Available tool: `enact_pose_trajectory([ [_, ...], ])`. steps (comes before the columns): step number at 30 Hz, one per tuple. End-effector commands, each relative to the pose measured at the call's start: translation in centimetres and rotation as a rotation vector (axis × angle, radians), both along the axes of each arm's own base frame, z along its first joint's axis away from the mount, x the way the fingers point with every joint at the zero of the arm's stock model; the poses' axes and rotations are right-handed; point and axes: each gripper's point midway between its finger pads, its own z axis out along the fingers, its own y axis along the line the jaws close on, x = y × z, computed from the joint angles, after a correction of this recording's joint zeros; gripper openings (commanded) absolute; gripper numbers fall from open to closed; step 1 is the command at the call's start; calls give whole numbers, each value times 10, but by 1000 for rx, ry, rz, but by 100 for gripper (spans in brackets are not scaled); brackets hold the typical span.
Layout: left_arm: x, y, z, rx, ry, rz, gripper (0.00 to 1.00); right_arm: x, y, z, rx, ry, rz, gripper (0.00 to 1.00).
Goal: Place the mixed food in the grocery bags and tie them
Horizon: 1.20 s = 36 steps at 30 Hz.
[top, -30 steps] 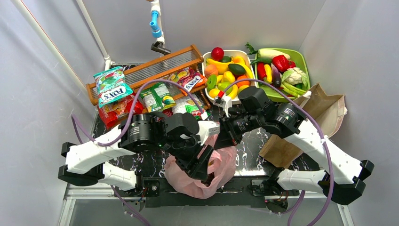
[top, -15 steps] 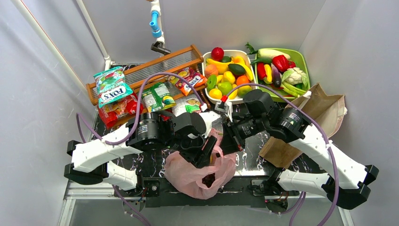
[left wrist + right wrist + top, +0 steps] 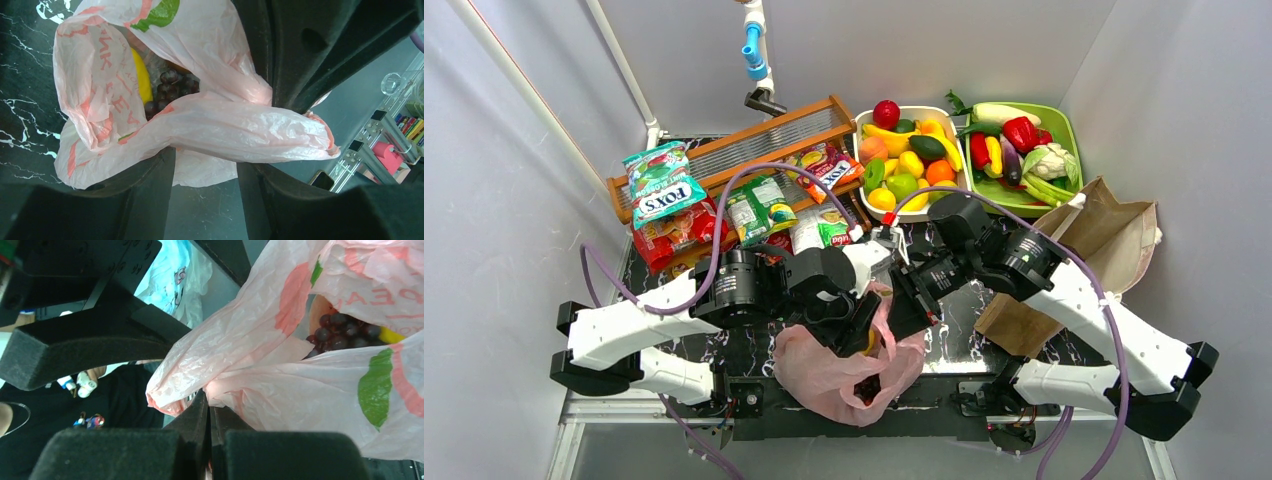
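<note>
The pink grocery bag (image 3: 824, 378) lies at the table's near edge, between the two arms. Its mouth gapes, showing dark purple grapes (image 3: 170, 86) and a yellow piece (image 3: 142, 80) inside. My left gripper (image 3: 206, 160) is open over the bag; a band of the pink plastic (image 3: 225, 127) lies across its fingertips, with the table showing between the fingers. My right gripper (image 3: 209, 396) is shut on a fold of the bag's rim (image 3: 225, 390), with the grapes (image 3: 345, 332) just beyond it. In the top view both grippers, left (image 3: 856, 330) and right (image 3: 906, 305), meet over the bag's mouth. The brown paper bag (image 3: 1109, 240) lies flat at the right.
A white basket (image 3: 860, 125) of toy fruit and a green tray (image 3: 1072, 135) of vegetables stand at the back. Snack packets (image 3: 664, 190) lie by a wooden rack (image 3: 754, 140) at the back left. Grey walls close in on both sides.
The left gripper has drawn back a little over the bag's mouth, and the right gripper has moved toward the table's near edge, holding the bag's rim. The grapes inside now show.
</note>
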Motion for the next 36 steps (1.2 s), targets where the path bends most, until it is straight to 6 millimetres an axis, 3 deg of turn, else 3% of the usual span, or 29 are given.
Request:
enact_pose_trajectory([
  [1, -4, -1, 8, -63, -15, -49, 45, -16, -7, 7, 17, 69, 97, 1],
  [8, -10, -4, 9, -80, 2, -84, 43, -30, -15, 4, -4, 172, 157, 1],
  [21, -19, -9, 11, -78, -28, -137, 43, -44, -23, 18, -23, 349, 229, 1],
  [30, -23, -3, 18, -90, -45, -156, 45, -50, -30, 10, -46, 399, 218, 1],
  [36, -29, -22, 18, -95, -86, -206, 45, -47, -25, 8, -52, 413, 215, 1],
])
